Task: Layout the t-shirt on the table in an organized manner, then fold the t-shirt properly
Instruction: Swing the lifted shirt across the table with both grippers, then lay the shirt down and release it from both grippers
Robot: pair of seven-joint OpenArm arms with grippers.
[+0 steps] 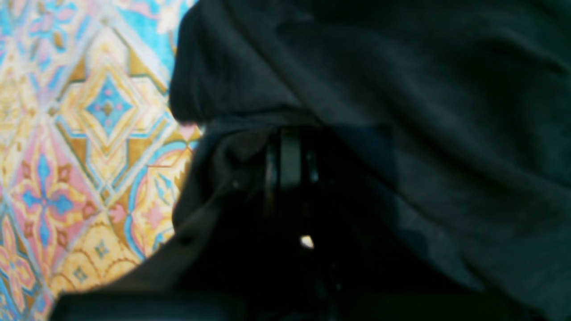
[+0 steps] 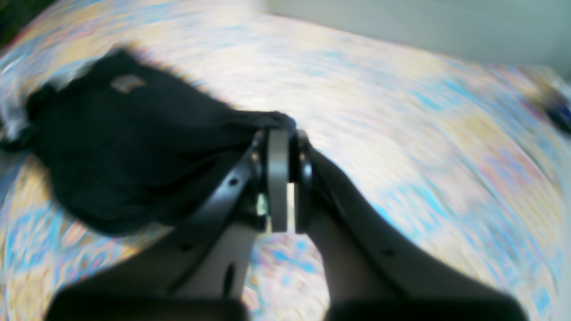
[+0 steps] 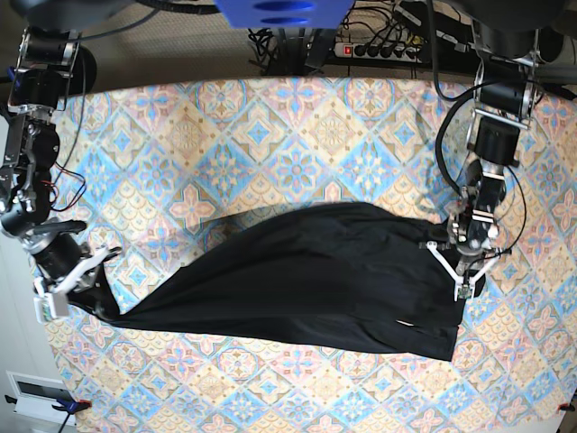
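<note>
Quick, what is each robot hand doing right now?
Left gripper: closed, holding the t-shirt.
Right gripper: closed, holding the t-shirt's other end.

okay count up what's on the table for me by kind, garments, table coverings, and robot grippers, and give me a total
Garments: 1, the black t-shirt, stretched between both grippers.
Table coverings: 1, the tile-patterned cloth on the table.
Robot grippers: 2, the left gripper and the right gripper, each shut on an end of the shirt.
Total: 4
</note>
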